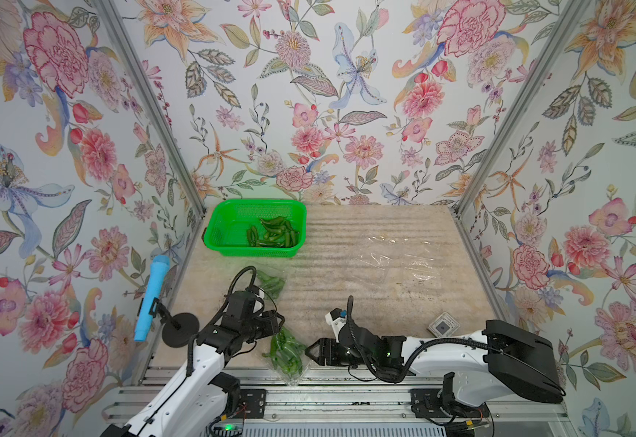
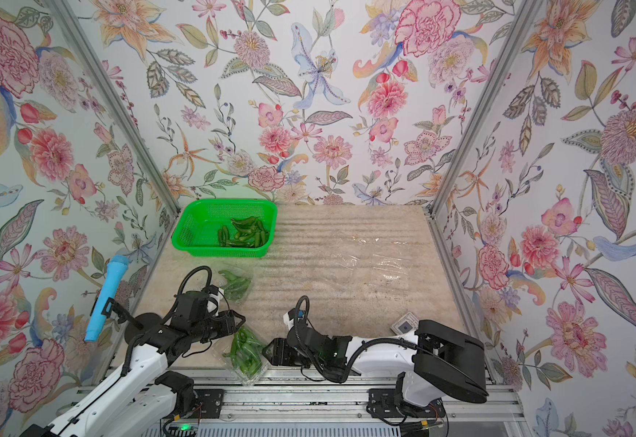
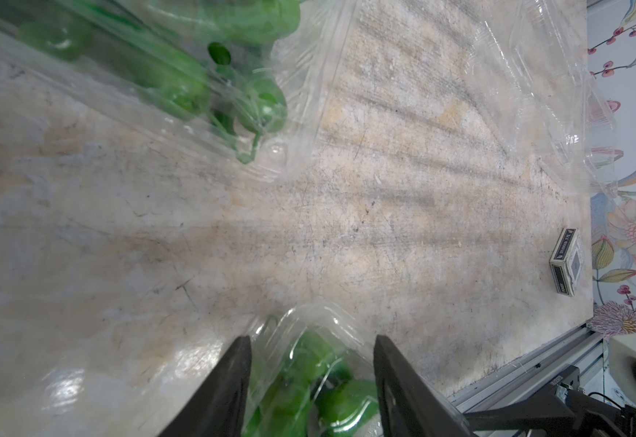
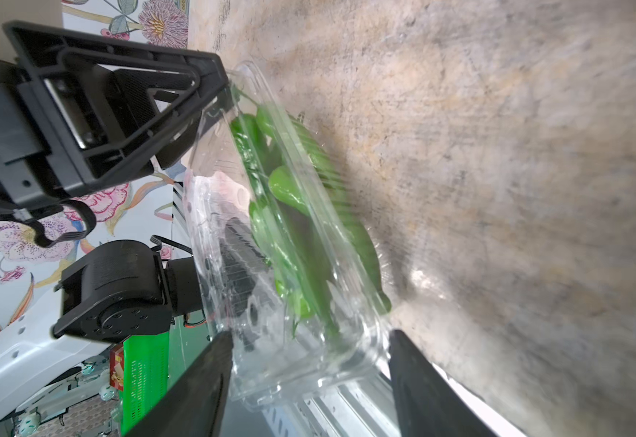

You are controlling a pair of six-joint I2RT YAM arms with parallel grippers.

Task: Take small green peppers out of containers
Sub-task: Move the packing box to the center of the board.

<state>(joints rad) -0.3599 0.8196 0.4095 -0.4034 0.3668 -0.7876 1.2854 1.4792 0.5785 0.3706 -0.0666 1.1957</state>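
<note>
Left hand (image 3: 310,342) closing on pepper pack (image 1: 286,353) at table edge (image 1: 240,364), right hand (image 4: 309,335) apart around it.

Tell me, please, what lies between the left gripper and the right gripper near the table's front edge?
A clear clamshell pack of green peppers lies between the left gripper and the right gripper, in both top views and both wrist views.

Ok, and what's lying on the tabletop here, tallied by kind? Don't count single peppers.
Green basket: 1
Clear packs with peppers: 2
Empty clear packs: 2, as far as the glints show
Small box: 1
Blue thing on a black stand: 1
Total: 7
</note>
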